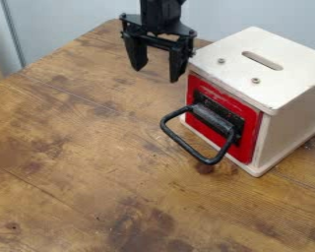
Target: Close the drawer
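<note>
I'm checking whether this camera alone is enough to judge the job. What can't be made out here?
- Inside of the drawer: hidden in the camera view by its front and the cream box.
- Back of the cream box: turned away from the camera.
- Upper part of the arm: cut off by the top edge.
- Markings on the red front: too small and blurred to read.

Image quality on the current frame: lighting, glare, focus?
Camera view: soft, low-res overall; casing top bright, drawer front markings unreadable, gripper dark with little detail, no strong glare on the table.
</note>
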Controlling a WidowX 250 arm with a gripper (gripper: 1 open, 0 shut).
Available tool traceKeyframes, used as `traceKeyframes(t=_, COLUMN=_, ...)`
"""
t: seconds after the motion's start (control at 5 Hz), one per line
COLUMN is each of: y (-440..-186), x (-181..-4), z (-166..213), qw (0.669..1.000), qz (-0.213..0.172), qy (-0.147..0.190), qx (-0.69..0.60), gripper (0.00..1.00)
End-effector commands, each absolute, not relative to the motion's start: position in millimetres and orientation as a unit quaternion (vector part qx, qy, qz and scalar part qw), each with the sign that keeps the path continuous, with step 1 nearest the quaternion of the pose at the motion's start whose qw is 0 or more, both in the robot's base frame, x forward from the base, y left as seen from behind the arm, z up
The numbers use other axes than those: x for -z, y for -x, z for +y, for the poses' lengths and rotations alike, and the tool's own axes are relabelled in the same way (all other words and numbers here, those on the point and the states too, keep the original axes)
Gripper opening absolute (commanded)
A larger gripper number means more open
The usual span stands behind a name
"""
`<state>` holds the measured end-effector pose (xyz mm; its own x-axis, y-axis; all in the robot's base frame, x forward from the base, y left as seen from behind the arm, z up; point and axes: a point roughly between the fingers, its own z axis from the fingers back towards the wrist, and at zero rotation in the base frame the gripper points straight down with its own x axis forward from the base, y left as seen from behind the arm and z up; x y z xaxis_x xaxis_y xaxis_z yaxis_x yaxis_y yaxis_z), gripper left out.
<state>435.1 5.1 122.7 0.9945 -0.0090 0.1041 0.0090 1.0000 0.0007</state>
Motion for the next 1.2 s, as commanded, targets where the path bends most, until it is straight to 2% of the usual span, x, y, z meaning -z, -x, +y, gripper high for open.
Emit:
traceKeyframes(t=0.0, y=-435.5, x=-137.8, z=10.1, qw=0.996, qz=-0.085, qy=-0.001, qx=-0.001, gripper=1.0)
traceKeyframes(t=0.2, y=-433.8, x=-141.7, z=9.2, qw=0.997, qz=-0.08, qy=0.0, qx=-0.002, gripper=1.0)
traceKeyframes(t=1.0, y=-434.6, x=-160.5, z=9.5, qw=0.995, qz=-0.104, qy=0.0, qx=-0.005, gripper=1.0)
